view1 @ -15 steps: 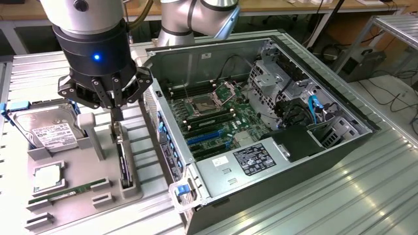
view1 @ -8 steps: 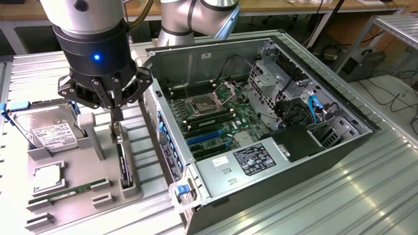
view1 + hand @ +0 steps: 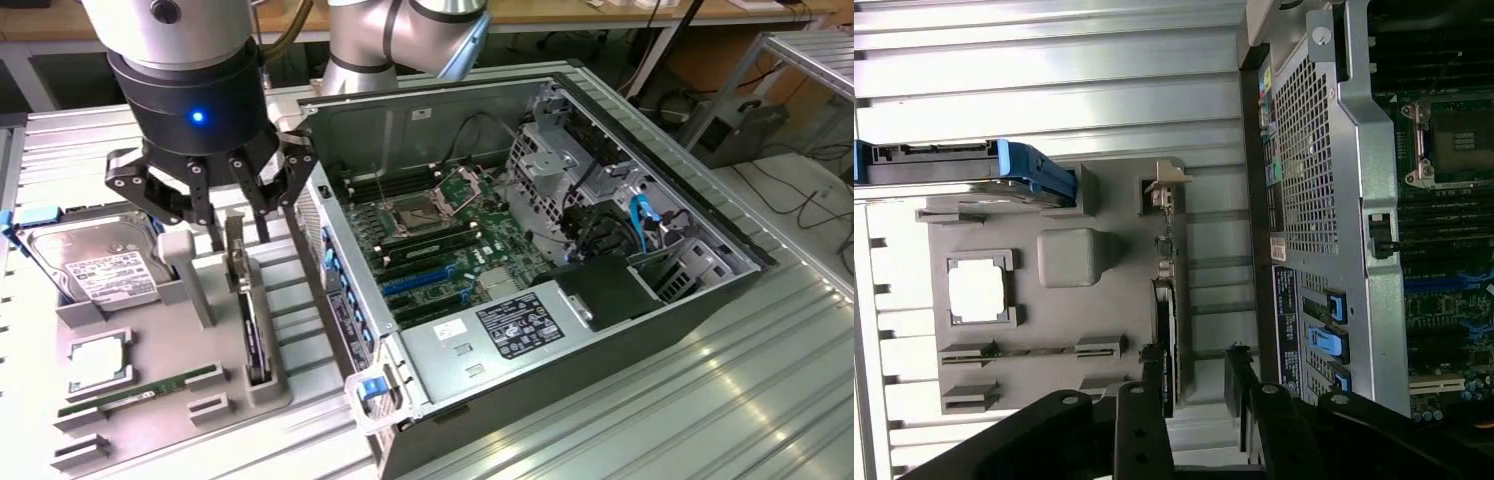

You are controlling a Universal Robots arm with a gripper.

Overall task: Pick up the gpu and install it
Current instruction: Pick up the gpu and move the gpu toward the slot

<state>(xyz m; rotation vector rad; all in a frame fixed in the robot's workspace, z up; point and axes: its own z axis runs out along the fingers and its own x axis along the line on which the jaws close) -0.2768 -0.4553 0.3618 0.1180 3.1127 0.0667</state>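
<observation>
The gpu [image 3: 248,320] is a thin black card standing on edge in a slot of the grey fixture tray [image 3: 300,330], on the exterior view's left. My gripper [image 3: 230,235] hangs just above the card's far end, open, with nothing held. In the wrist view the gpu [image 3: 1166,300] runs away from the gripper [image 3: 1194,365], its near end lying between the two fingers, close to one finger [image 3: 1152,385]. The open computer case [image 3: 594,85] lies beside the tray, its motherboard with blue expansion slots [image 3: 420,282] exposed.
On the tray sit a silver hard drive [image 3: 100,268] with a white label, a square CPU [image 3: 100,360] and a green RAM stick [image 3: 140,390]. A grey post [image 3: 187,275] stands next to the gpu. The case's rear wall [image 3: 1314,170] is close to the tray.
</observation>
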